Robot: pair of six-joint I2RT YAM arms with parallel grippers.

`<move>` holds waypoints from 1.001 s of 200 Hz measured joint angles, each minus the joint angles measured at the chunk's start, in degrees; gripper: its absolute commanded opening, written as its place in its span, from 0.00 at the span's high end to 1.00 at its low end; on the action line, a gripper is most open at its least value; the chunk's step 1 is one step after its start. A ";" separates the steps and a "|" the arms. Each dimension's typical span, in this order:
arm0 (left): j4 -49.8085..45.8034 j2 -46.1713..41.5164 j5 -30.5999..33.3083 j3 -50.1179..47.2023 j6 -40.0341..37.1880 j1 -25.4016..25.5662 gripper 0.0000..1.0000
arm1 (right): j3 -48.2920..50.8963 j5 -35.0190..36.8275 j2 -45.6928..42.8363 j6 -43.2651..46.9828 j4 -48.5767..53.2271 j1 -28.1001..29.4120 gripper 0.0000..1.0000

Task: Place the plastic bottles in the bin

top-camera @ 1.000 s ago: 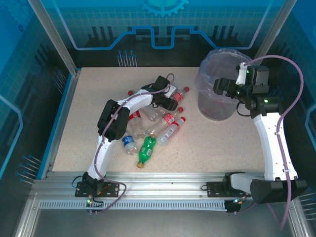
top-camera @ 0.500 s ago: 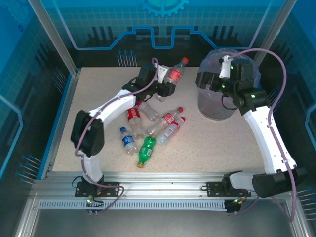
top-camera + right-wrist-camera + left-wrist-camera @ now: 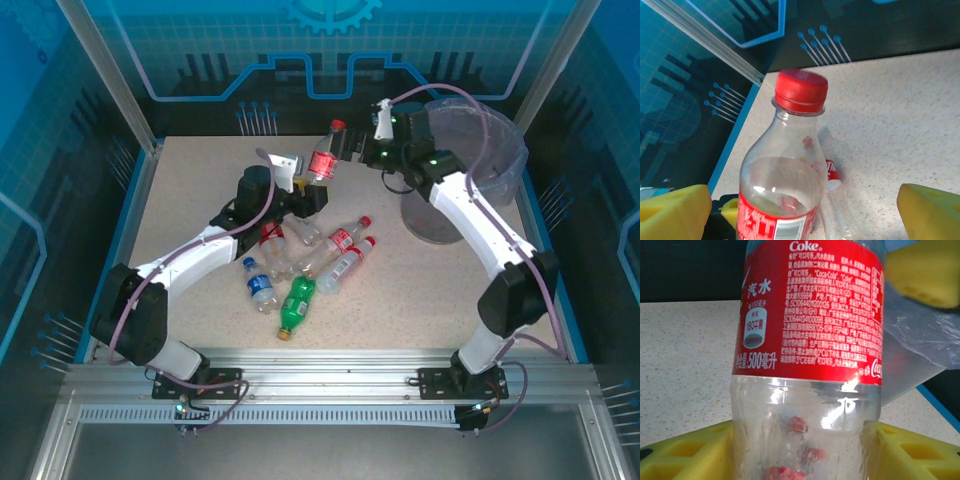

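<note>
Showing an empty clear plastic bottle [image 3: 322,162] with a red cap [image 3: 801,90] and red label [image 3: 810,310], raised off the table [image 3: 170,210] near its far edge, left of the bin [image 3: 508,165] and not yet over it. Clamped low on its clear body between the yellow pads [image 3: 685,450] of the left gripper [image 3: 306,190], partly closed on it. Flanked at the neck by the right gripper [image 3: 802,210], spread wide with no contact visible. Probably very light, thin-walled and easily dented, smooth and slippery on bare plastic. Best taken at the stiff neck under the cap ring, or across the label band, with gentle pressure. Lying below on the table in a loose pile: the remaining bottles [image 3: 305,260], one green, one blue-labelled.
</note>
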State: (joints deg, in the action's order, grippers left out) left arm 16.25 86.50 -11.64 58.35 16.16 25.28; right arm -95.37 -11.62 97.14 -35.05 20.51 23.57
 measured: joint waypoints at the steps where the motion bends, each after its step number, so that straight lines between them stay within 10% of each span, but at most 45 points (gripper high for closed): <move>1: 0.11 0.00 -0.02 -0.04 0.09 0.00 0.37 | -0.02 0.00 0.11 -0.02 -0.04 0.04 0.05; 110: 6.38 1.27 -3.87 0.11 3.37 0.00 0.36 | -0.61 -2.10 3.28 -3.76 -1.60 3.04 0.45; 139: 6.58 1.49 -4.33 0.13 3.87 0.00 0.02 | -0.63 -2.14 3.28 -3.67 -1.60 2.99 0.47; 200: 10.86 1.40 -8.90 -0.57 11.23 -3.76 0.01 | -8.50 -0.83 3.26 1.44 1.25 0.70 0.48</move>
State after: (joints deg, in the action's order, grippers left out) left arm 27.11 87.90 -20.53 57.78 27.40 21.52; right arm -103.88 -12.45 100.40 -33.61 21.76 24.27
